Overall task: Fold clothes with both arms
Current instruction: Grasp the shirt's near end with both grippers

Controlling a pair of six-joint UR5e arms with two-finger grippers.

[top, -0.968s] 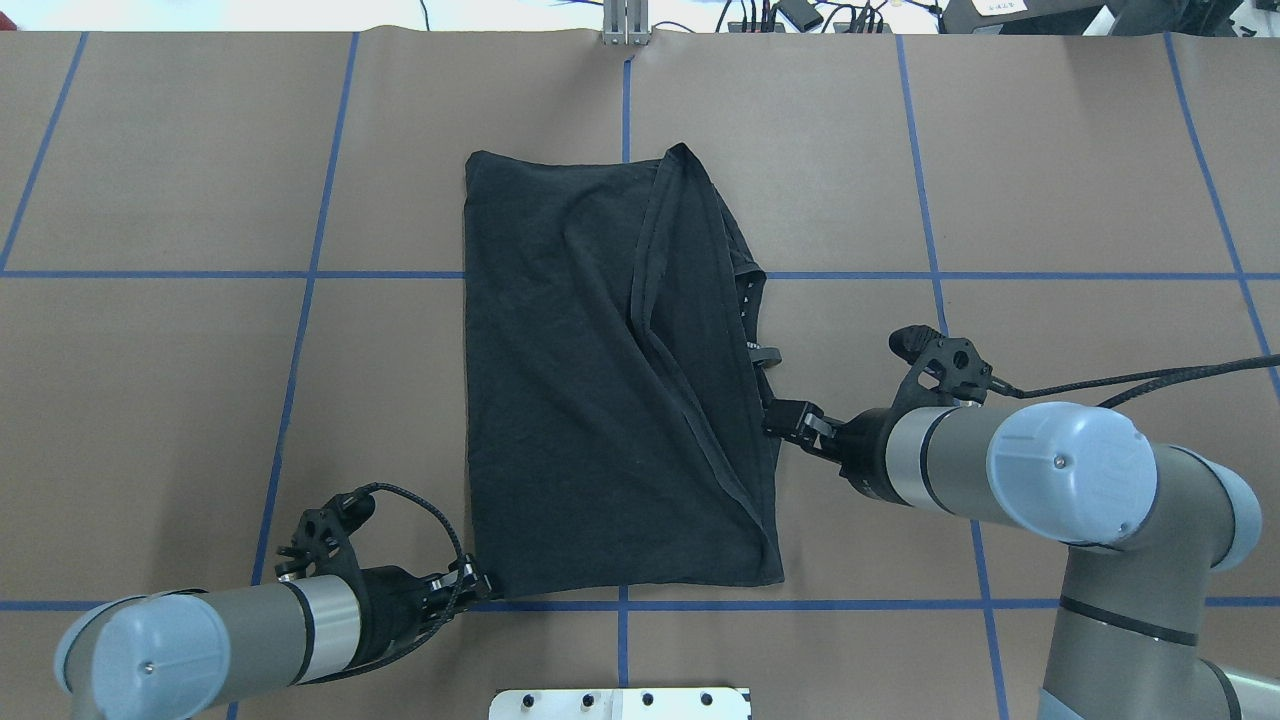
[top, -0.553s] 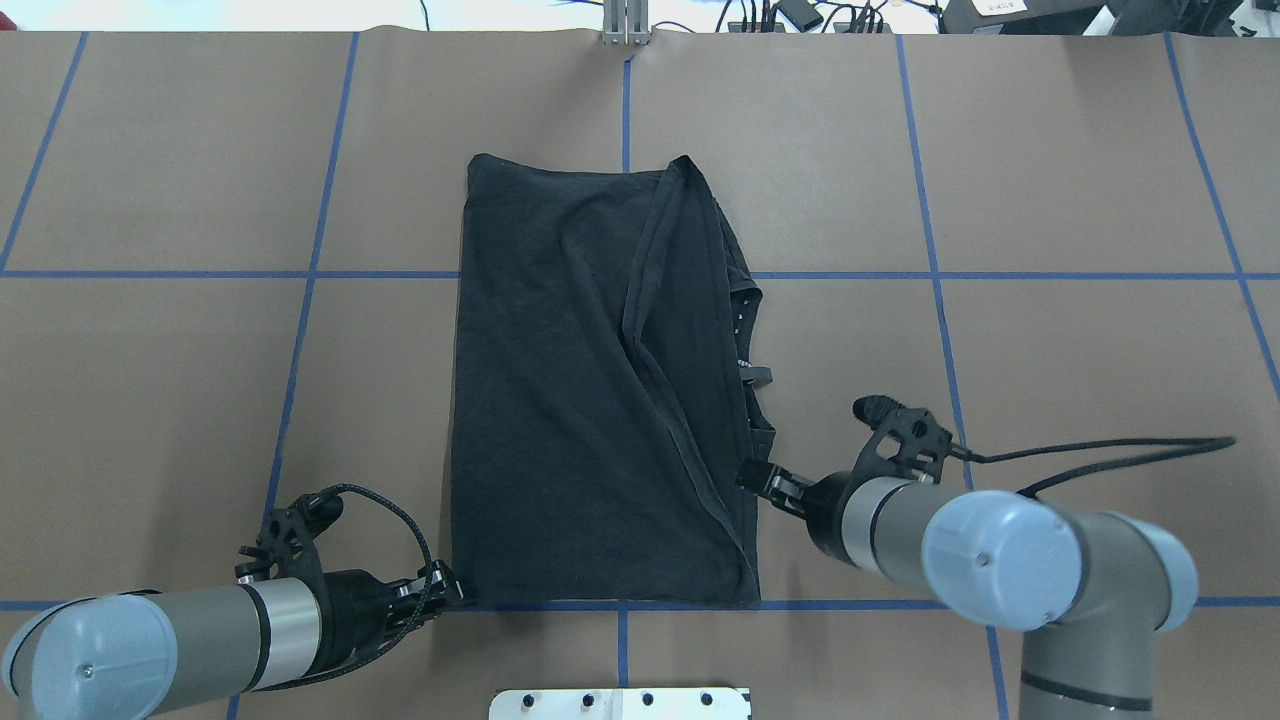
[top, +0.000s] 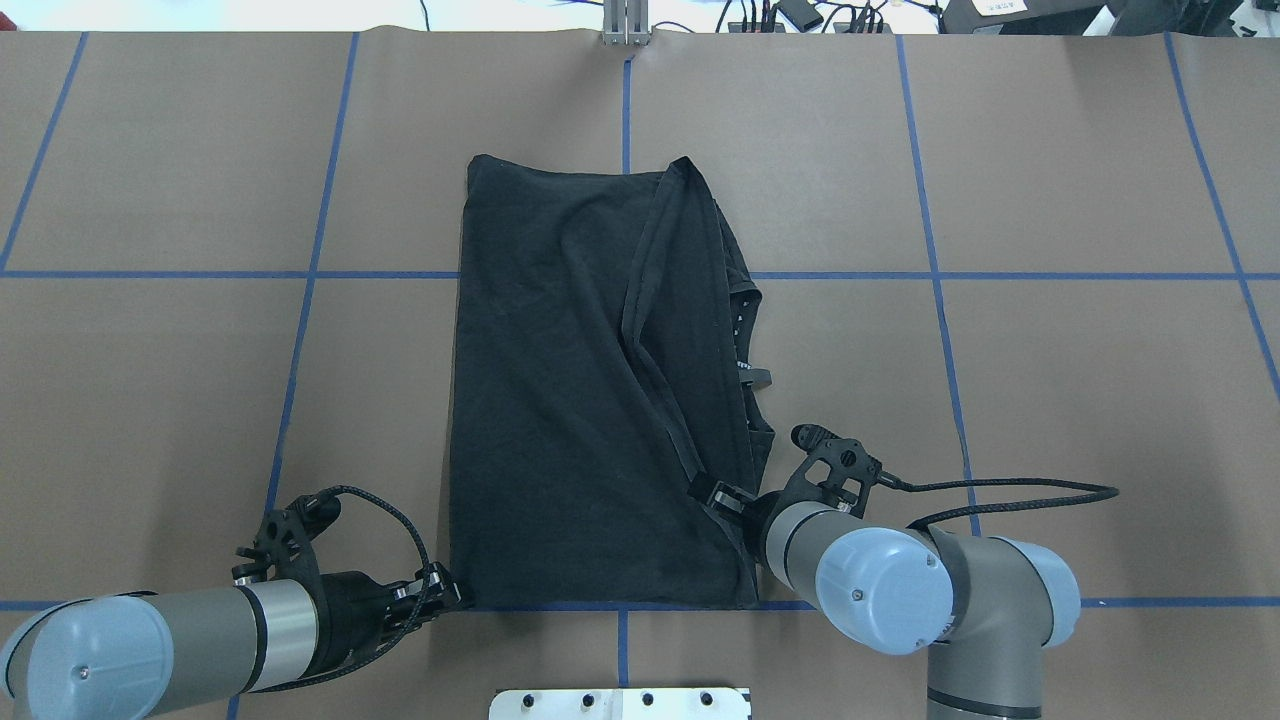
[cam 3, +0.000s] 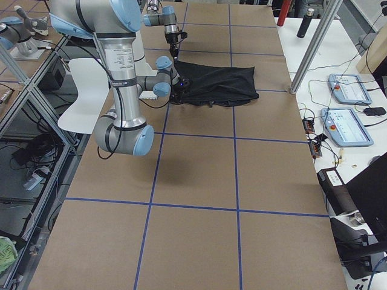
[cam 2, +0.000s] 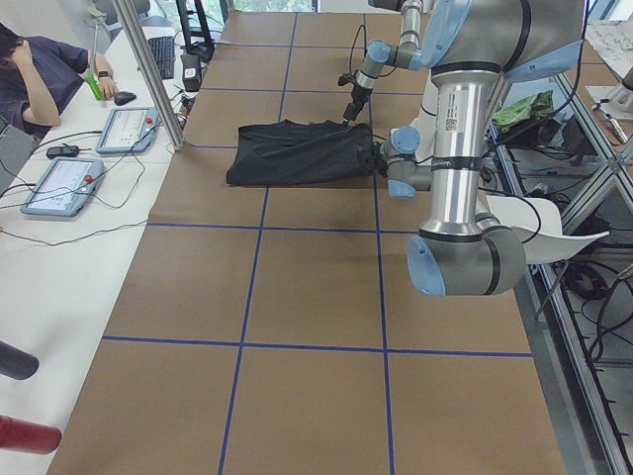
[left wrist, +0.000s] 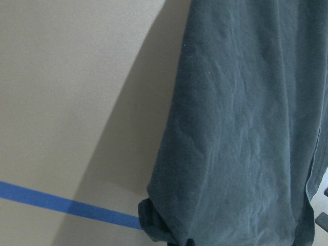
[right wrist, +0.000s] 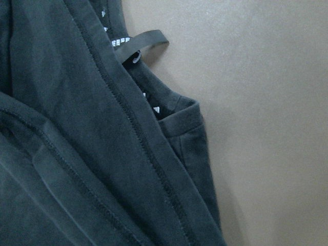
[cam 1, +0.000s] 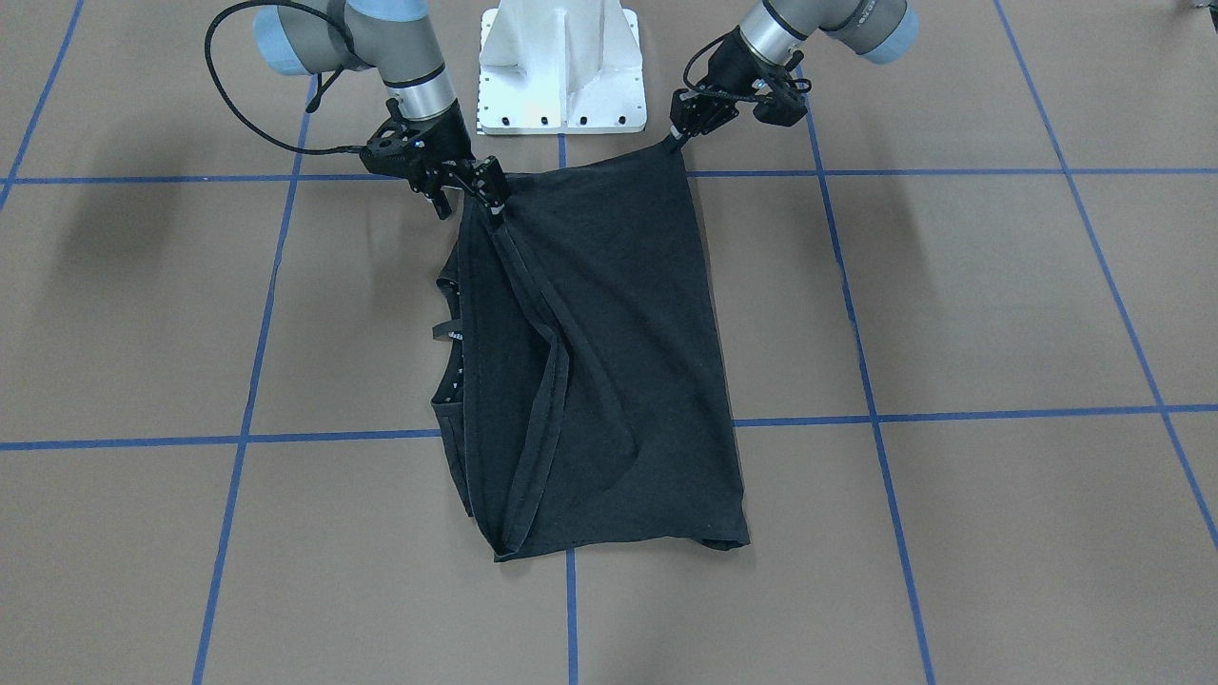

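Observation:
The black T-shirt lies folded lengthwise on the brown table, its graphic hidden. White marks by the collar show at its right edge. My left gripper is shut on the shirt's near left corner, raised a little above the table; in the front-facing view it pinches that corner. My right gripper is open at the folded hem near the shirt's near right side, also seen in the front-facing view. Both wrist views show cloth and bare table, no fingers.
The white base pedestal stands at the table's near edge between the arms. Blue tape lines grid the table. The right arm's black cable loops over the table. An operator sits with tablets at the far side.
My right gripper has moved toward the robot and leftward over the shirt. My left gripper has pulled the near left corner slightly left and back.

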